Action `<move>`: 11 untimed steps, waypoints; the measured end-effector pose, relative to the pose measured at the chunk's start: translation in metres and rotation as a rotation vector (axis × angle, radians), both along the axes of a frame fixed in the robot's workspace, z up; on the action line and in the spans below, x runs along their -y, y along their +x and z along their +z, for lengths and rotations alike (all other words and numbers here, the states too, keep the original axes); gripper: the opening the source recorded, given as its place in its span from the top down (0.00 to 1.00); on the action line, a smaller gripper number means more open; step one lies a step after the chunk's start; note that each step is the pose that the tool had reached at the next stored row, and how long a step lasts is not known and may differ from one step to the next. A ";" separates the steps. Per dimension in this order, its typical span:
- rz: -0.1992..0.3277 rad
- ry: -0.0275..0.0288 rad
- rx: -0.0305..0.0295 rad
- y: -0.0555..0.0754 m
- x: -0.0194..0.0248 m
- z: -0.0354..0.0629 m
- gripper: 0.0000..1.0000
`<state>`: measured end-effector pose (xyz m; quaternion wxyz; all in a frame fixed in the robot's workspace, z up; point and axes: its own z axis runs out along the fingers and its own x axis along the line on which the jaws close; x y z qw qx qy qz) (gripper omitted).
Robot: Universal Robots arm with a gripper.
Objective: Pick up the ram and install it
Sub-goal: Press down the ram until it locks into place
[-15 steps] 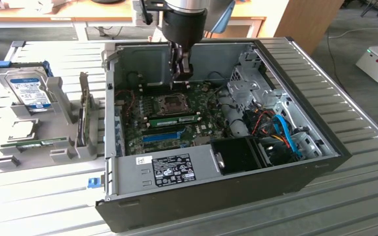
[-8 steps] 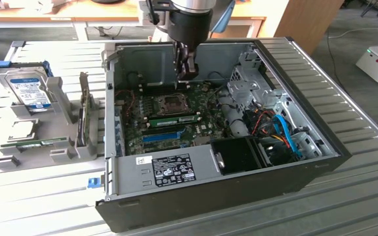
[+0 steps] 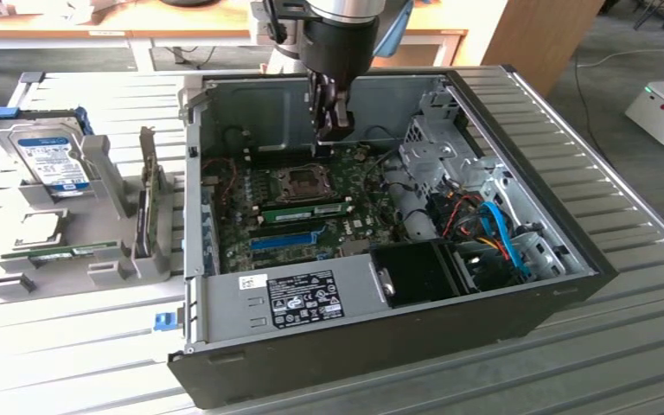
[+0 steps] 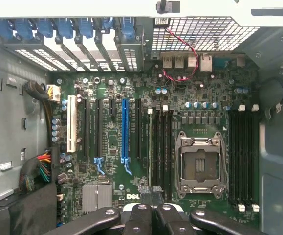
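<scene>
The gripper (image 3: 335, 130) hangs above the open computer case (image 3: 539, 285), high over the motherboard (image 3: 309, 216), its jaws clenched with nothing visibly between them; the ram (image 3: 311, 209) lies seated as a green stick in a slot just near of the CPU socket (image 3: 305, 182), in the exterior view below the fingers, and in the wrist view it appears as the thin strip (image 4: 151, 147) beside the socket (image 4: 200, 164), though whether its latches are fully home cannot be told. To do this step well, I judge the closed fingertips should bear squarely on the stick's top edge, straight down, evenly along its length, never sideways against the slot walls. Around it stand the blue expansion slot (image 3: 284, 239), the empty dark memory slots (image 4: 244, 156) on the socket's other side, and the red and blue cables (image 3: 488, 229) toward the exterior view's right; the case's far wall stands behind the arm; on the counter (image 3: 67, 337) to the left, the hard drive (image 3: 49, 156) sits upright in its holder, well apart.
</scene>
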<state>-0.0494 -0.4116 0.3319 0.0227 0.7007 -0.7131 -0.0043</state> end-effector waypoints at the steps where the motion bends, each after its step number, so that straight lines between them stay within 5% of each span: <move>1: 0.000 0.0000 0.0000 0.000 0.0000 0.0000 0.89; 11: -0.003 0.0000 0.0000 0.000 0.0000 0.0000 0.89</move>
